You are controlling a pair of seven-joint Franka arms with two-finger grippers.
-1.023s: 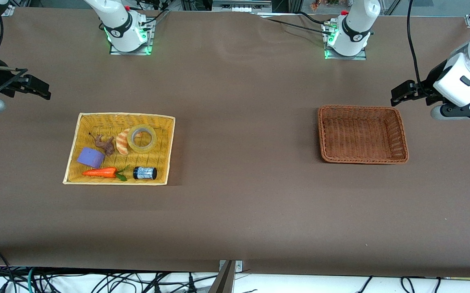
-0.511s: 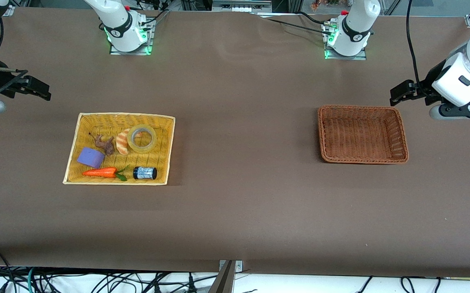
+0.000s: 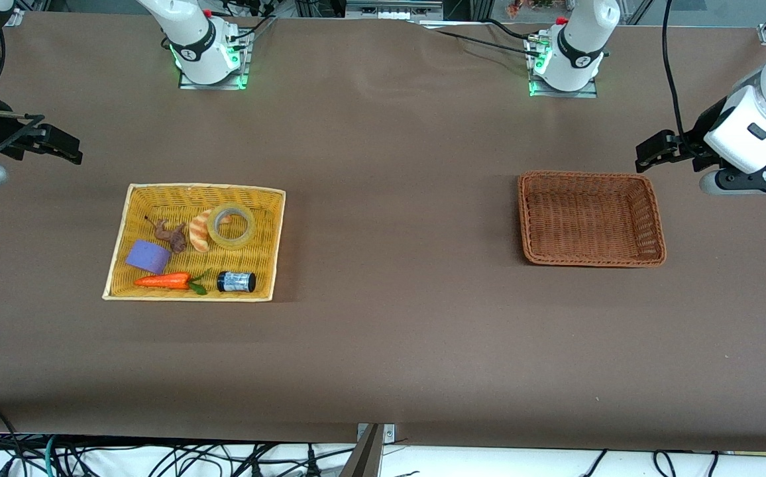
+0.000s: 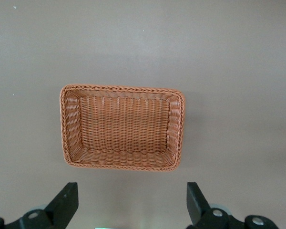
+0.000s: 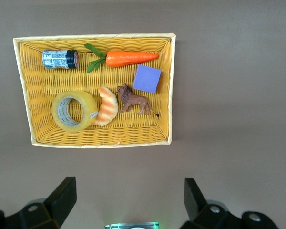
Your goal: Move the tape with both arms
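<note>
Tape [image 3: 232, 226] lies flat in the yellow basket [image 3: 270, 245], in the part of it farther from the front camera, toward the middle of the table. Croissant [image 3: 200, 230] touches the tape's rim on the side toward the right arm's end. Same basket holds 5 other items in all: the croissant, a brown lion figure [image 3: 170, 234], a purple block [image 3: 148, 256], a carrot [image 3: 165, 281] and a black cylinder [image 3: 236, 281] with white label, the last 2 nearest the front camera.

Right gripper [image 3: 58, 144] is up over bare table at the right arm's end, near the yellow basket; fingers [image 5: 62, 198] spread wide, nothing between them.

Brown basket [image 3: 590, 261] sits toward the left arm's end, nothing in it. Left gripper [image 3: 655, 151] is over the table just beside that basket; fingers [image 4: 66, 200] spread wide, holding nothing.
</note>
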